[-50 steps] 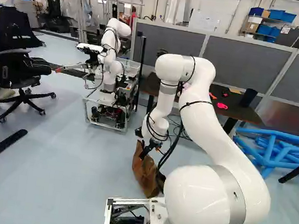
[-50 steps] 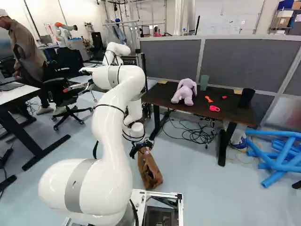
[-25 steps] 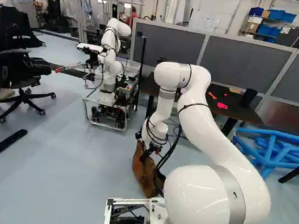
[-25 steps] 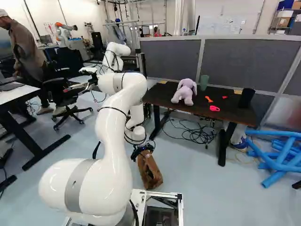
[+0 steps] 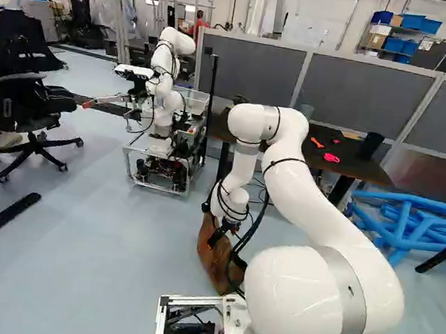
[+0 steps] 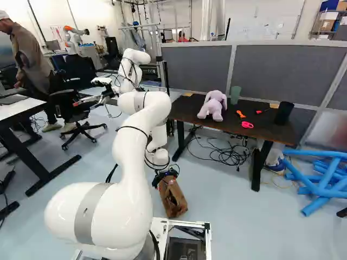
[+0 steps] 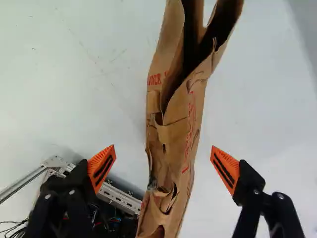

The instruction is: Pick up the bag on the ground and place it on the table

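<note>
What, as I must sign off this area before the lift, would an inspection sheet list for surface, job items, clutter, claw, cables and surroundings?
Surface: dark table stands ahead; the bag is not on it.
Job's things: brown paper bag on the floor, creased, its mouth partly open.
Clutter: purple plush toy, green cup and black cup on the table.
Claw: open, bag between its fingers, with a gap on each side.
Cables: loose tangle on the floor under the table.
Surroundings: grey partition behind the table, blue tubes beside it, another robot beyond.
</note>
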